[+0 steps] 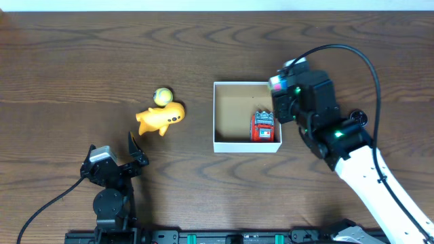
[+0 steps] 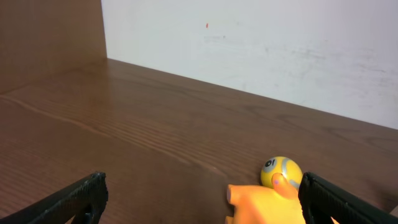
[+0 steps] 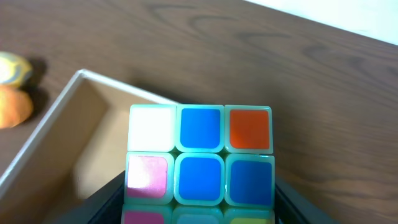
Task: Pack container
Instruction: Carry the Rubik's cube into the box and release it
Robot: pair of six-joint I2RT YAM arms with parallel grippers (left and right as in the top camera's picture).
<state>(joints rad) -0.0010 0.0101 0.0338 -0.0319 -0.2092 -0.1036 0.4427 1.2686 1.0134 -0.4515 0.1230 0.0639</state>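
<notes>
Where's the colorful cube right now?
The cube is in the right pincer. In the overhead view it is on the right, by the box's top-right corner, just above the red toy inside.

Left arm [image 1: 108, 200] black; right arm [image 1: 381, 181] white link, black cable [image 1: 346, 49].

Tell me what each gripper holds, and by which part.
The right gripper clamps a Rubik's cube by two opposite side faces. The left gripper is open, holding nothing.
</notes>
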